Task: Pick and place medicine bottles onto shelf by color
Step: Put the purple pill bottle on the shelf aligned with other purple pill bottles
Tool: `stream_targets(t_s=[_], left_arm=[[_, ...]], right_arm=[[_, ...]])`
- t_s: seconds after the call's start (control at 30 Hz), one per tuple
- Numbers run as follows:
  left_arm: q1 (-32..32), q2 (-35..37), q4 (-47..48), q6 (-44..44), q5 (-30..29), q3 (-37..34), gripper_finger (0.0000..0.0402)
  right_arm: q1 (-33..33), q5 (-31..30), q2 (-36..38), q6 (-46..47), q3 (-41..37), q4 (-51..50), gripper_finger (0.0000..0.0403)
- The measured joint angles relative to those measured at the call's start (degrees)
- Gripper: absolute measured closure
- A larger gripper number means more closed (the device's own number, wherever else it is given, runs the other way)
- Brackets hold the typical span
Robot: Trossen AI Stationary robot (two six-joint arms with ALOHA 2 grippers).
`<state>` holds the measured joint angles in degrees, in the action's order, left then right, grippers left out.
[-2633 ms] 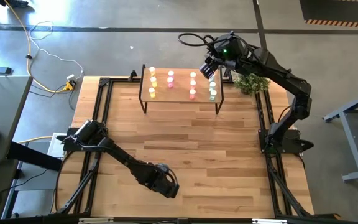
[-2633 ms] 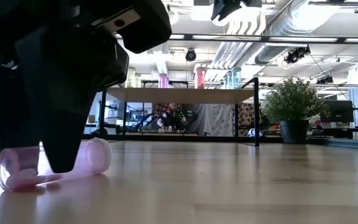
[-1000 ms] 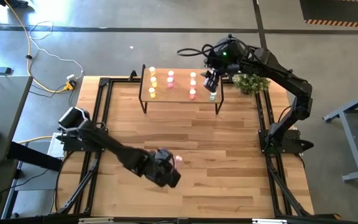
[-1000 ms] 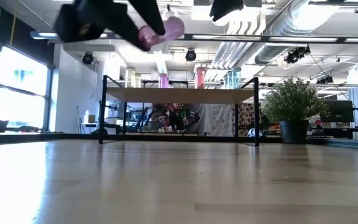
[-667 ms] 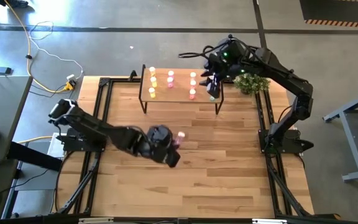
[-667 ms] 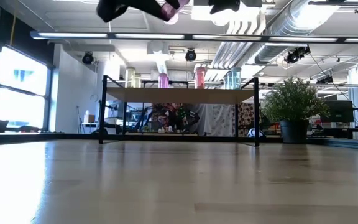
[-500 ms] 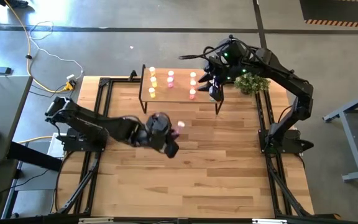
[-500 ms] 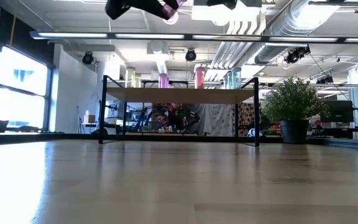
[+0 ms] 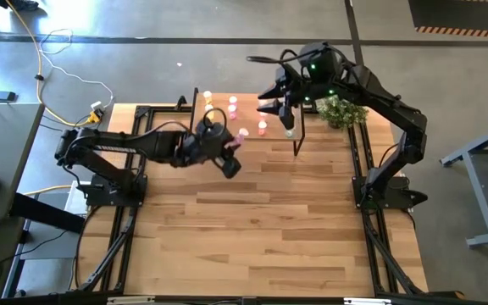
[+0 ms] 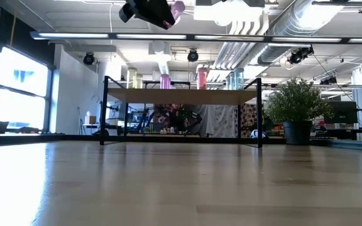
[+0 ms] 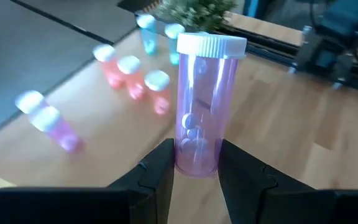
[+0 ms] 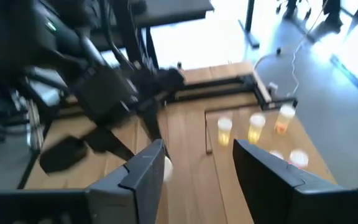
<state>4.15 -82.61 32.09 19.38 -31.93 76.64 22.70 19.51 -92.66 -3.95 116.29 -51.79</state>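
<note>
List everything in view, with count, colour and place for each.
Table: one, light wood planks, under both arms.
Shelf: one, light wood on dark legs, far side of the table.
Yellow bottles: three, at the shelf's left end.
Pink bottles: two, standing on the shelf next to the yellow ones.
Red-orange bottles: three, on the shelf right of the pink.
Pale green bottles: three, at the shelf's right end.
Carried bottle: one, pink with a white cap, upright in the left gripper.
Plant: one, green, beside the shelf's right end.
Left gripper: shut on the carried bottle, near the shelf.
Right gripper: open, empty, above the shelf's right end.
</note>
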Motion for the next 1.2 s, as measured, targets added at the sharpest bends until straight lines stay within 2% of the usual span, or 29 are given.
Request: stream_targets(t_s=[0.1,0.27,0.67,0.9,1.2], left_arm=[[2.92,0.17,-1.21,-3.18,0.88,0.0,0.0298],[7.66,0.17,-5.09,-8.55,5.81,0.0,0.0298],[15.14,0.17,-13.12,-15.96,19.11,0.0,0.0298],[16.54,0.17,-14.44,-17.06,21.52,0.0,0.0298],[16.52,0.17,-15.81,-18.46,21.42,0.0,0.0298]], right_arm=[[0.02,-0.01,0.0,1.62,0.02,3.1,0.0209],[0.02,0.2,0.0,0.32,0.02,6.21,0.0184],[0.02,0.46,-3.77,-0.4,0.07,5.72,0.0182],[0.02,-1.25,-5.6,1.11,0.07,4.8,0.0182],[0.04,-4.1,-6.03,3.81,0.07,0.09,0.0183]])
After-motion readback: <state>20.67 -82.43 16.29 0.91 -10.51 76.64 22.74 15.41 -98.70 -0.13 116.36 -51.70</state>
